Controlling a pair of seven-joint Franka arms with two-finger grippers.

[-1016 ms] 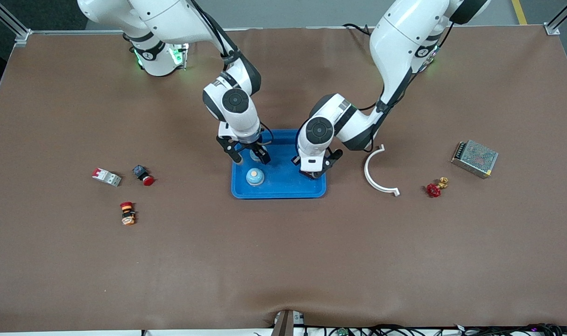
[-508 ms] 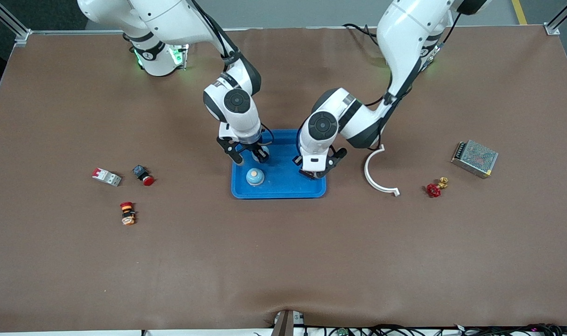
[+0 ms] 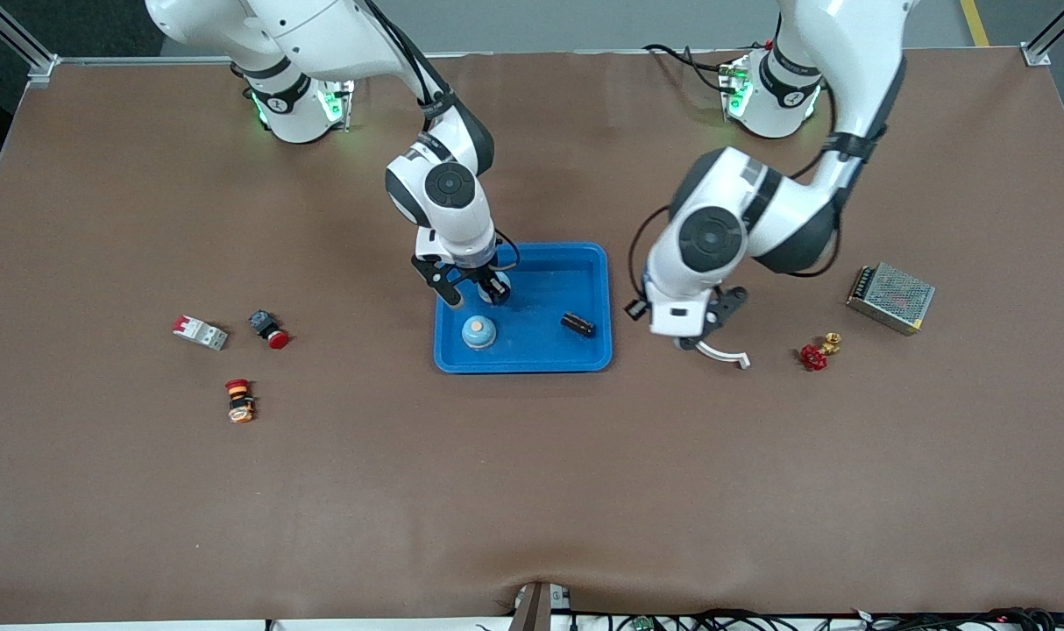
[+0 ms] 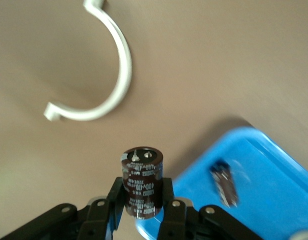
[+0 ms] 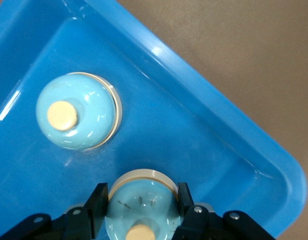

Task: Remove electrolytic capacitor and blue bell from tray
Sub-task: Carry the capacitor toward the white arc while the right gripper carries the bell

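Observation:
My right gripper [image 3: 472, 289] is over the blue tray [image 3: 523, 366], shut on a light blue bell [image 5: 141, 200] with a cream button. The fingers [image 5: 96, 200] press its two sides. A second bell [image 3: 478, 331] stands in the tray, nearer the front camera. A small dark capacitor [image 3: 578, 324] lies in the tray toward the left arm's end. My left gripper [image 3: 698, 337] is off the tray, above the white curved clamp [image 3: 727, 354]. It is shut on a larger brown capacitor [image 4: 142, 175] that stands up between the fingers.
A red and white breaker [image 3: 200, 332] and two red push buttons [image 3: 269, 329] [image 3: 239, 400] lie toward the right arm's end. A red valve handle [image 3: 814, 356] and a metal mesh box [image 3: 890, 297] lie toward the left arm's end.
My left arm has risen and swung away from the tray toward its own end of the table, capacitor still gripped. The small capacitor in the tray has come into sight. My right gripper barely moved.

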